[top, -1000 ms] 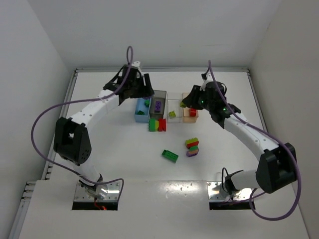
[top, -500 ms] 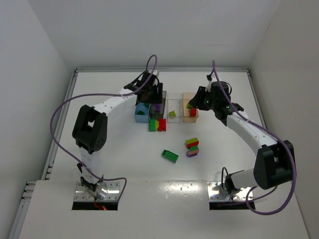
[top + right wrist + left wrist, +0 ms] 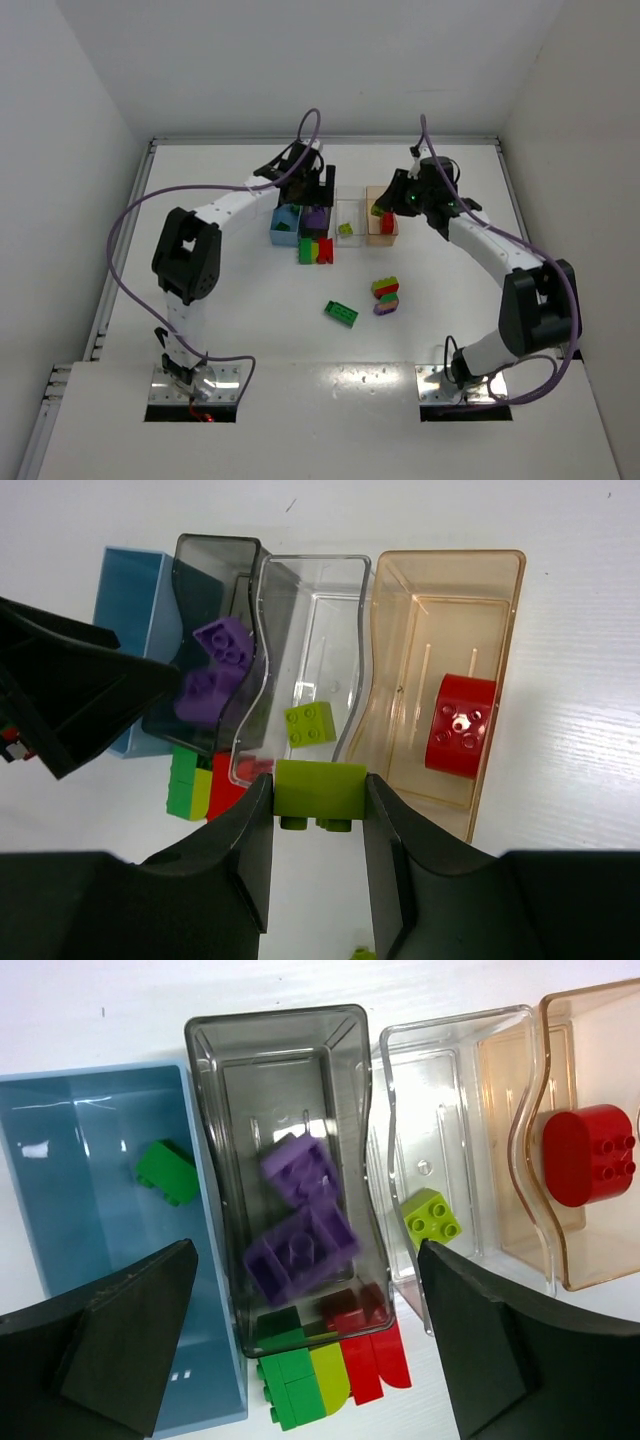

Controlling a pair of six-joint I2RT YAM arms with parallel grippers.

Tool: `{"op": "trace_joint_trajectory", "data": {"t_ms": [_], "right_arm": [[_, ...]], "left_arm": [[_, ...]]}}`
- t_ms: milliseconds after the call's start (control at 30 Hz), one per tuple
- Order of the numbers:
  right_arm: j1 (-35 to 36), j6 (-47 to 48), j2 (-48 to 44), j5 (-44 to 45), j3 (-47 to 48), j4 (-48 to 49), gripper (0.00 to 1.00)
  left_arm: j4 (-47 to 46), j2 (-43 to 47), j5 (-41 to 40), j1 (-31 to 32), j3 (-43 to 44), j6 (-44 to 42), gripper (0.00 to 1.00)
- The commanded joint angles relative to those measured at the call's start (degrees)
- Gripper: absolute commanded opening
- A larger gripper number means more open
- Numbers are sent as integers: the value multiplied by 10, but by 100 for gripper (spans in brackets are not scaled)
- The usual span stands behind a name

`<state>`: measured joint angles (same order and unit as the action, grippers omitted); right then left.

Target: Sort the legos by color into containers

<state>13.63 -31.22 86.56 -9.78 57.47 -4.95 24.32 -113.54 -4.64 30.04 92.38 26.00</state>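
My left gripper [image 3: 305, 1260] hangs open over the dark grey bin [image 3: 212, 1140]. Two purple bricks lie inside it, the nearer one [image 3: 300, 1248] blurred. Beside it, the blue bin [image 3: 60, 1160] holds a green brick [image 3: 167, 1171]. The clear bin [image 3: 450, 1090] holds a yellow-green brick [image 3: 432, 1217], and the tan-orange bin [image 3: 590, 1050] a red rounded brick [image 3: 588, 1153]. My right gripper [image 3: 320, 792] is shut on a yellow-green brick [image 3: 320, 786], above the near ends of the clear and tan-orange bins.
A joined green, yellow-green and red block [image 3: 330, 1375] lies on the table against the near end of the grey bin. Nearer the arm bases lie a green brick [image 3: 340, 313] and a small red, green and purple pile [image 3: 385, 294].
My left arm came down and a little to the right over the grey bin and its jaws opened, letting a purple brick drop in. The right gripper kept its brick and barely shifted.
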Motion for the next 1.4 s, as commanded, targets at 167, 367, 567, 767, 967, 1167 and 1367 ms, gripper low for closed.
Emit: {"op": "trace_joint_trajectory", "data": {"t_ms": [167, 367, 567, 767, 967, 1167, 1367], "right_arm": [[3, 1, 60, -30, 84, 61, 0], [19, -4, 141, -40, 158, 61, 0], [38, 1, 206, -18, 198, 61, 7], [49, 19, 241, -6, 236, 61, 13], [60, 24, 254, 10, 242, 61, 31], [60, 34, 259, 31, 242, 61, 44], [65, 55, 241, 20, 230, 61, 62]], "left_arm": [[2, 96, -44, 6, 45, -15, 100], [7, 232, -48, 6, 26, -87, 100], [35, 314, -32, -29, -41, -151, 100], [48, 341, -11, -59, -84, -151, 100], [48, 352, 2, -72, -111, -146, 100], [42, 358, 3, -72, -121, -146, 100], [42, 358, 14, -72, -127, -140, 100]]}}
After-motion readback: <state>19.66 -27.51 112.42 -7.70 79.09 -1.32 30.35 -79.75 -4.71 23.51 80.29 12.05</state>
